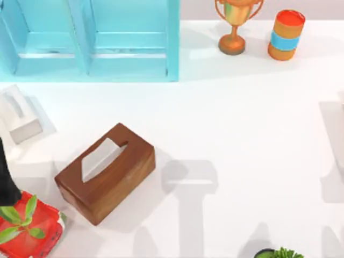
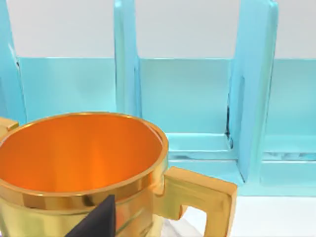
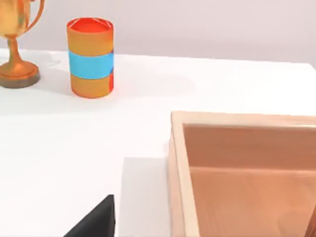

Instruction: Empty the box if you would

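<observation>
I cannot tell how the jaws of the left gripper (image 2: pixel 96 222) stand; it sits right against a gold mug (image 2: pixel 84 168) in front of the blue shelf (image 2: pixel 197 98). The jaws of the right gripper (image 3: pixel 94 219) cannot be told either. It hangs just beside the open wooden box (image 3: pixel 237 148) on the white table (image 3: pixel 98 128), and the orange can (image 3: pixel 90 57) and trophy (image 3: pixel 15 44) stand farther off.

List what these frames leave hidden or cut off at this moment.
- Wooden tray, right wrist view: cut by the picture's edge, so its contents are unknown.
- Gold cup, left wrist view: lower part cut by the edge.
- Left arm, top view: cut by the left edge, gripper state unknown.
- Tissue box, top view: the lid hides its inside.
</observation>
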You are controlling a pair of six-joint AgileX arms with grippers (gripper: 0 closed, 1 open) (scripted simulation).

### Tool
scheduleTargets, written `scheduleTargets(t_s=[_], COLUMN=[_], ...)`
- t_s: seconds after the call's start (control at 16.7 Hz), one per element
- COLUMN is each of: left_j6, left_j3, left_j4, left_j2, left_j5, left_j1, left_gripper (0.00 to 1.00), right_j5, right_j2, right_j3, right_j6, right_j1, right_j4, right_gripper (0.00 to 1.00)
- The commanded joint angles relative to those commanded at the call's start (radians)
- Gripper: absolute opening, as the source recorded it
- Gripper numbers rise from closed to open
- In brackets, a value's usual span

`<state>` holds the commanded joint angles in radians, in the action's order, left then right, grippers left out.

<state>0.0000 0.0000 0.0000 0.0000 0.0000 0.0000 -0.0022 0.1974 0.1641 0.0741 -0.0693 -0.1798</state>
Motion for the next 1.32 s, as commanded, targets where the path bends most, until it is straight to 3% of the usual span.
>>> scheduleTargets(t_s=[0.84, 1.32], left_j6=[0.0, 0.0], left_j3=[0.0, 0.0], left_j4=[0.0, 0.0], left_j2=[0.0, 0.0], left_j5=[0.0, 0.0], left_j1=[0.0, 0.0], left_gripper=[1.0, 1.0], right_j5=[-0.002, -0.008], right_j2=[1.078, 1.415], right_j3=[0.883, 1.119], right_j6=[0.331, 0.432], right_j1=[-0.312, -0.416], right_j4=[-0.779, -1.064], right_gripper=[1.0, 1.0])
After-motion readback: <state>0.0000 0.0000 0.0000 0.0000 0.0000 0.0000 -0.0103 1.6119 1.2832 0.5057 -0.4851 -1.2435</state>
